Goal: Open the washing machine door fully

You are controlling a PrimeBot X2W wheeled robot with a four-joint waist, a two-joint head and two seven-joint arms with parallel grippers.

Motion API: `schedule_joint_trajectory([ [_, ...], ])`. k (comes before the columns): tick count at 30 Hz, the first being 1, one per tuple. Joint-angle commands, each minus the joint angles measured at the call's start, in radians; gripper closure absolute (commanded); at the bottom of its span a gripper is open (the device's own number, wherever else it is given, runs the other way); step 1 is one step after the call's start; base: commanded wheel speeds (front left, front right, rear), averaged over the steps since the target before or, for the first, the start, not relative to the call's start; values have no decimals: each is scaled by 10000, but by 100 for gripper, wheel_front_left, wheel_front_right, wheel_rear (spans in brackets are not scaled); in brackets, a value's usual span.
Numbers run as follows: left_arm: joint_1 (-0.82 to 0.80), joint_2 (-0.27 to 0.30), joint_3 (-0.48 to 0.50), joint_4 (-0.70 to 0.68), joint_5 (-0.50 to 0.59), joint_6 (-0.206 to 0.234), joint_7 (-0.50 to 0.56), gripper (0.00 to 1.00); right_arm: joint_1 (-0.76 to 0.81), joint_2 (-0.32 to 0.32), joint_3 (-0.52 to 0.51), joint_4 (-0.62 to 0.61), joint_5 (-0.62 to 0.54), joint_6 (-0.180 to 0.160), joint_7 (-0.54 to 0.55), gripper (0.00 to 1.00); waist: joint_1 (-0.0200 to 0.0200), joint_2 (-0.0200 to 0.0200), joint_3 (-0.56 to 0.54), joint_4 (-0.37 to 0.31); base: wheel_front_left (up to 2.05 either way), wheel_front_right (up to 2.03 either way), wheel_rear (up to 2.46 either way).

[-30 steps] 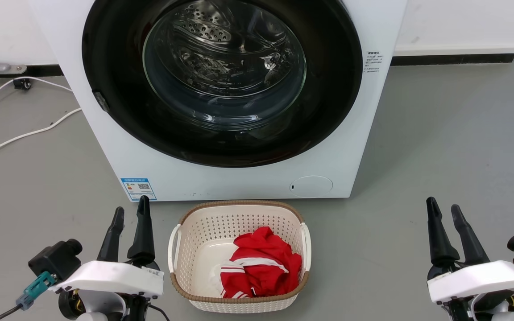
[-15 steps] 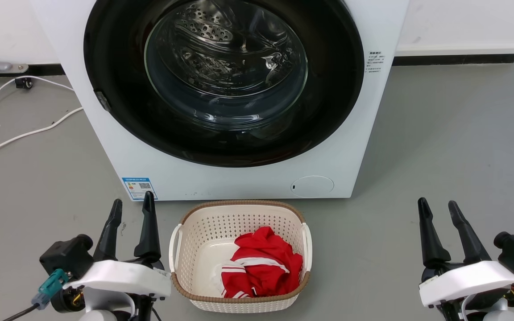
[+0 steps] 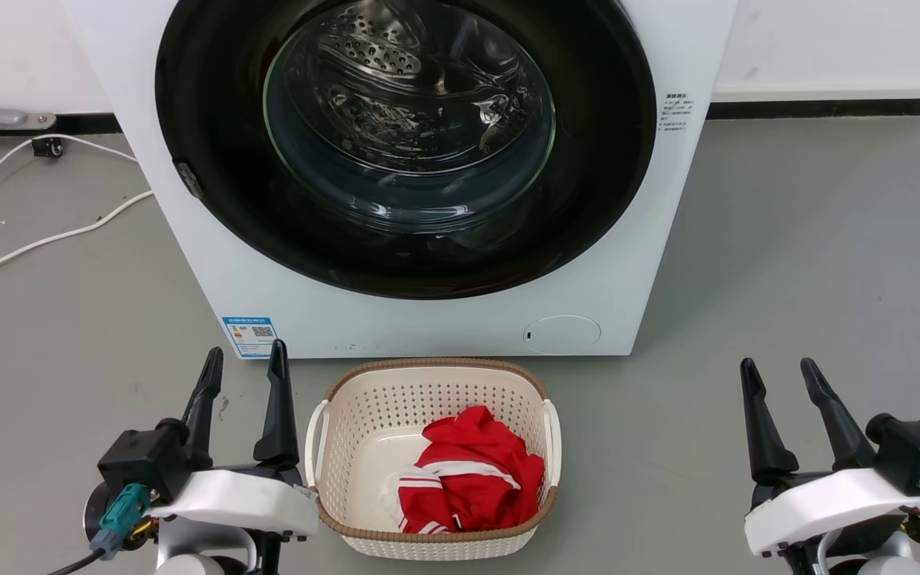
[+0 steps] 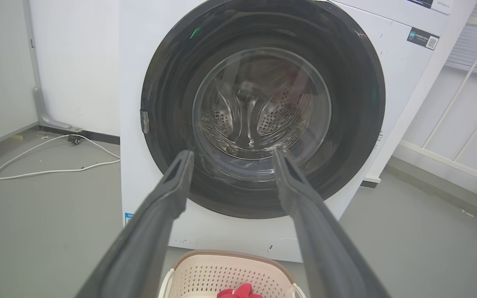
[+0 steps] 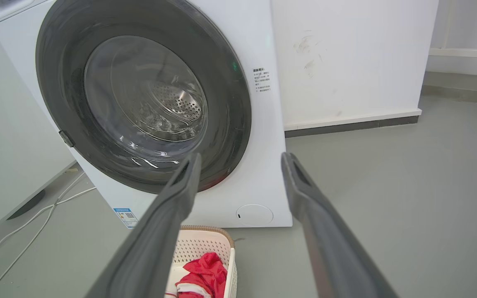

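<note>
Left gripper [image 3: 244, 350] has edged toward the cream plastic basket [image 3: 428, 366]; it and right gripper [image 3: 777, 365] gape wide, black-rimmed round washing machine door [image 3: 604, 200] shut ahead.

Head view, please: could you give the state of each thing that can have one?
Washing machine door: shut, not yet opened.
Round flap: shut.
Basket: upright, holding a red garment.
Left gripper: open, empty.
Right gripper: open, empty.
</note>
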Motion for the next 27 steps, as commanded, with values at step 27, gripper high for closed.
schedule_joint_trajectory([
  [27, 230, 17, -274, -377, 2246, 418, -629, 0, 146, 17, -49, -77, -1890, 11, -351, 0, -1, 0, 23, 69, 0, 0, 0],
])
